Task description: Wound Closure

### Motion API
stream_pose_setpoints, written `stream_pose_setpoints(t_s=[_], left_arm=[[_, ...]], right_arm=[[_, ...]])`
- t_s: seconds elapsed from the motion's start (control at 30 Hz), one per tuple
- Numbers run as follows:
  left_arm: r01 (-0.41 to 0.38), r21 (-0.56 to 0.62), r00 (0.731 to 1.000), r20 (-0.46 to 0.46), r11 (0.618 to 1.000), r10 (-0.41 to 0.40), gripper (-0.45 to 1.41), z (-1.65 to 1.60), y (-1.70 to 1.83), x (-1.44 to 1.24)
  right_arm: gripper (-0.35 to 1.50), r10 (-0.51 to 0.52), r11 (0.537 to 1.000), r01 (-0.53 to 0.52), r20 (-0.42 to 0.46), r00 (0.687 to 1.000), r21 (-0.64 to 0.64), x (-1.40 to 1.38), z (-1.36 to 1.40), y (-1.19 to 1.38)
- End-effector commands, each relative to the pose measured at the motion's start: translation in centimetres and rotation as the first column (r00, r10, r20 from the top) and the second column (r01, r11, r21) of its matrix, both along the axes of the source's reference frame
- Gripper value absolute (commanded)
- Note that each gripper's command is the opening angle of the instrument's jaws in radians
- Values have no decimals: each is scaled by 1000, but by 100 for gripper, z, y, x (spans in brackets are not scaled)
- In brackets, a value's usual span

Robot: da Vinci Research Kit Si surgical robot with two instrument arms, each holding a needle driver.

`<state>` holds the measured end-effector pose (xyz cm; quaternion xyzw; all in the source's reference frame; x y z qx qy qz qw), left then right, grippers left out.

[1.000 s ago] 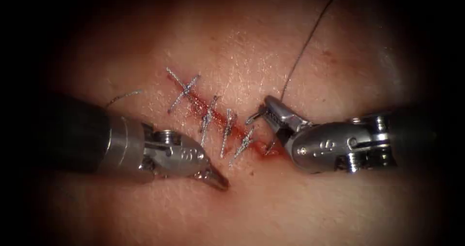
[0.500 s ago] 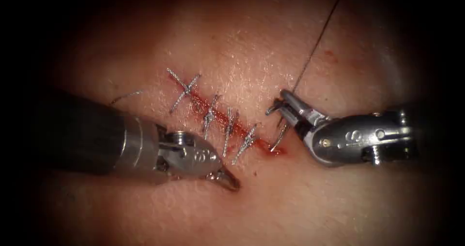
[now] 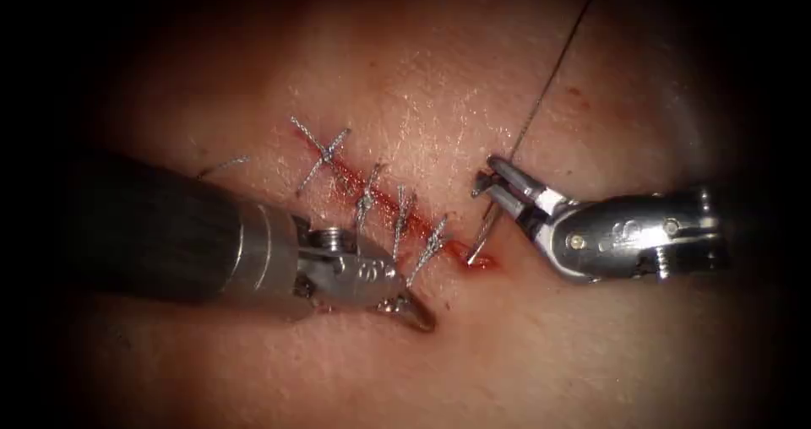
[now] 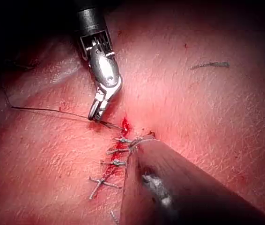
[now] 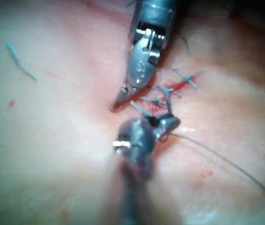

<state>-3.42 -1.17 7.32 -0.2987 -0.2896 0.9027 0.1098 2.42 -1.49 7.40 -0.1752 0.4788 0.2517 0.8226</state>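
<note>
On the tissue (image 3: 439, 83): four stitches (image 3: 397, 218); right pincer (image 3: 488, 182) grasping thread (image 3: 481, 241); left pincer (image 3: 420, 315) clenched, empty.

Left tool (image 3: 414, 313) reaching in low, fingers closed and empty, tip angled downward, right tool (image 3: 492, 183) opposite, fingers clamped on thread.

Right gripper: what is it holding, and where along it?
The right gripper grips the thread a short way from where it comes out of the tissue.
</note>
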Motion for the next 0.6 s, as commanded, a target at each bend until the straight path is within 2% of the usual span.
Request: stream_pose_setpoints(t_s=[0.03, 0.37, 0.6], left_arm=[[-2, 0, 1000, 1, 1000, 2, -35, 7, -4, -5], [0, -8, 1000, 3, 1000, 0, -37, 19, 2, -7], [-2, -12, 1000, 2, 1000, 2, -37, 26, 4, -6]], right_arm=[[-35, 2, 1000, -2, -5, 1000, 9, 2, 4, -6], [-35, 12, 999, -12, -19, 1000, 37, -1, 1, -1], [-35, 13, 996, -7, -71, 997, 84, -1, 2, 0]])
